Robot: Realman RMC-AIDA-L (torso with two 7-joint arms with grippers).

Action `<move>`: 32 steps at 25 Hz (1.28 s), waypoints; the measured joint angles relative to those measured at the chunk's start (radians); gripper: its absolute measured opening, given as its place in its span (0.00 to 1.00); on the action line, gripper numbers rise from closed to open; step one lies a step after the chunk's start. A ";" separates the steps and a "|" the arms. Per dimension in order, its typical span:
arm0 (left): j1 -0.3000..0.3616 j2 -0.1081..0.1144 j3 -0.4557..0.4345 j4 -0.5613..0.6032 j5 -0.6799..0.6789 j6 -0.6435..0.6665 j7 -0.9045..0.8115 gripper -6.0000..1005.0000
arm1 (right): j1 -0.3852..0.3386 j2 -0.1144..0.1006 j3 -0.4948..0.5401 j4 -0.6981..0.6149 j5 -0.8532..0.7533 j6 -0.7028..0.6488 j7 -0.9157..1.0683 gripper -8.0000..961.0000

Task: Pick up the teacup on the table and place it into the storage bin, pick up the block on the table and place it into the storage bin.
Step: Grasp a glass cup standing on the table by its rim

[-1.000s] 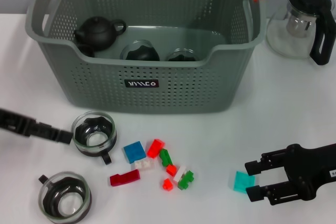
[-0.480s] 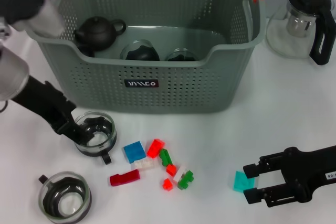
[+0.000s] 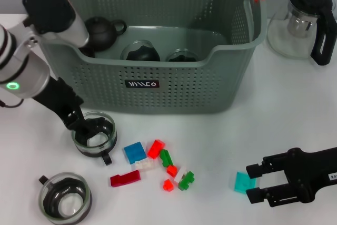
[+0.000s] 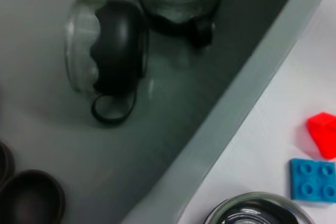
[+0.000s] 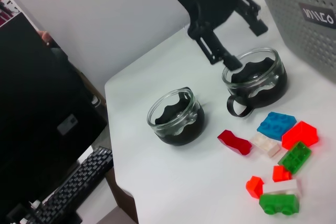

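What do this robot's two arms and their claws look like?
The left arm has rounded silver-white segments with black sections and a small glowing green ring. Its left gripper is black and angular with thin fingers. The right gripper is likewise black and blocky, bearing a small white label.

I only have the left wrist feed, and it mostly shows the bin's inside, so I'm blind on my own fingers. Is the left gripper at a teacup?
Observer: Yes. The left gripper is open at the rim of the teacup nearest the storage bin.
Operator: Any other cup on the table?
Observer: One, a second teacup, nearer the front edge.
Operator: And the right arm?
Observer: The right gripper is open, fingertips well above the right edge of a teal block.
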 joint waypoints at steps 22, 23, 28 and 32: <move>0.001 -0.012 0.137 -0.060 0.023 -0.010 -0.012 0.81 | -0.005 -0.001 0.023 0.000 -0.007 0.002 0.002 0.71; 0.002 -0.012 0.149 -0.061 0.025 -0.020 -0.018 0.81 | -0.005 -0.002 0.023 0.000 -0.007 0.001 0.002 0.71; 0.011 -0.011 0.197 -0.063 0.031 -0.054 -0.045 0.80 | -0.006 -0.002 0.024 0.000 -0.007 0.001 0.002 0.71; 0.029 -0.010 0.218 -0.038 0.035 -0.062 -0.050 0.79 | -0.008 -0.002 0.023 0.000 -0.008 0.001 0.002 0.71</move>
